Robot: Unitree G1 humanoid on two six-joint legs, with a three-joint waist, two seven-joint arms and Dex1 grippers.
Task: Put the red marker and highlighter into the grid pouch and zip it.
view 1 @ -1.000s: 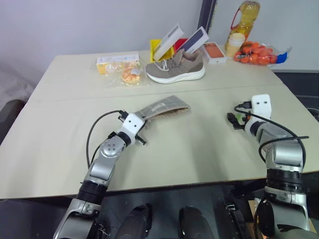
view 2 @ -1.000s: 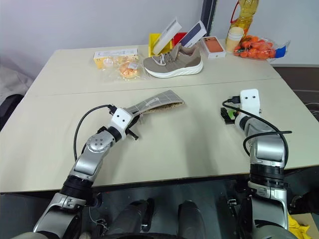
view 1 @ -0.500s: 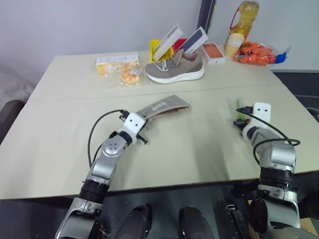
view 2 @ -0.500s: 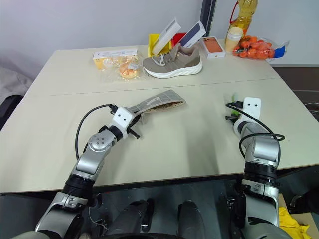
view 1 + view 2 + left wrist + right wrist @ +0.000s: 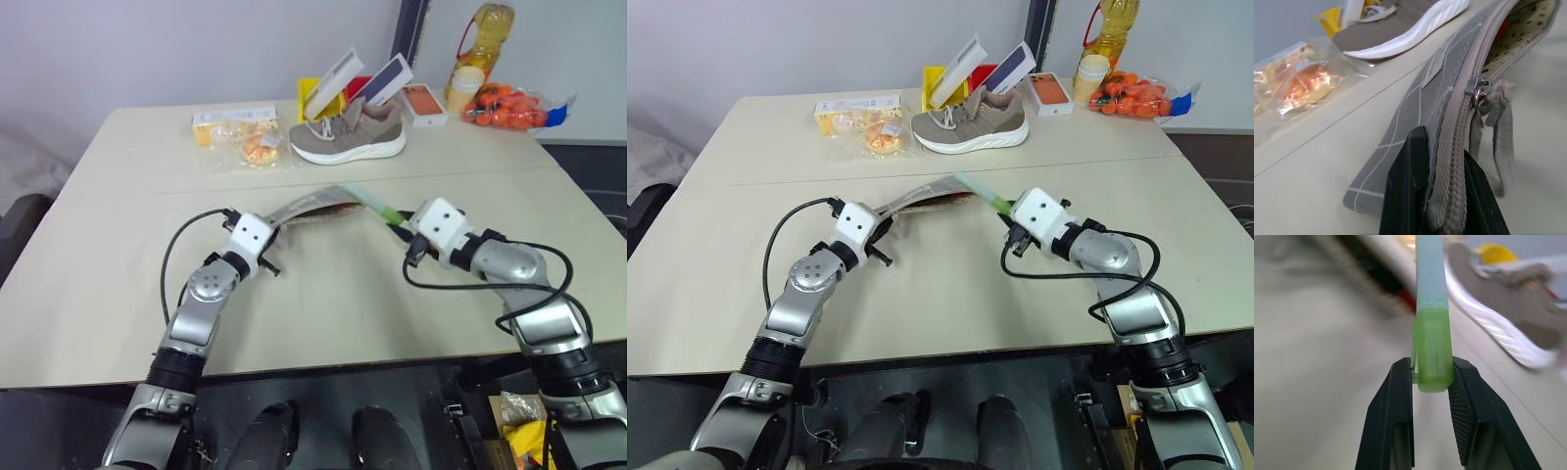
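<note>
- Right gripper point(image 5: 1431, 382) is clamped on the green capped end of the highlighter point(image 5: 982, 194); the pale barrel sticks out ahead of the fingers point(image 5: 1396, 411), toward the pouch point(image 5: 318, 205).
- Left gripper point(image 5: 1442, 196) is pinched together on the zipper edge of the pouch at its near end, holding that end up off the table point(image 5: 118, 186).
- Pouch: grey with a white grid and a small label, lying mid-table between the two arms. Zipper is undone; the slider point(image 5: 1475, 90) sits close to the left fingers, and the mouth beyond it gapes to show a dotted cream lining.
- Contents: a spot of red shows inside the mouth in the left wrist view. Judged to be the marker point(image 5: 1502, 27), already in; too little is visible to be sure.
- Highlighter tip is just beside the far end of the pouch, near the open mouth. Cannot tell from the head views whether it has crossed the lip yet.
- Step in hand: inserting the highlighter, second of the two pens. Zipping is not yet begun.
- Next move calls for: line the barrel up with the slot, slide it in along the length of the pouch, then release only once most of the body is past the lip.
- Left grip must hold the edge steady meanwhile, or the mouth could sag flat.
- Clutter (shoe point(image 5: 345, 130), boxes, snack bags) sits well apart at the far edge of the table.
</note>
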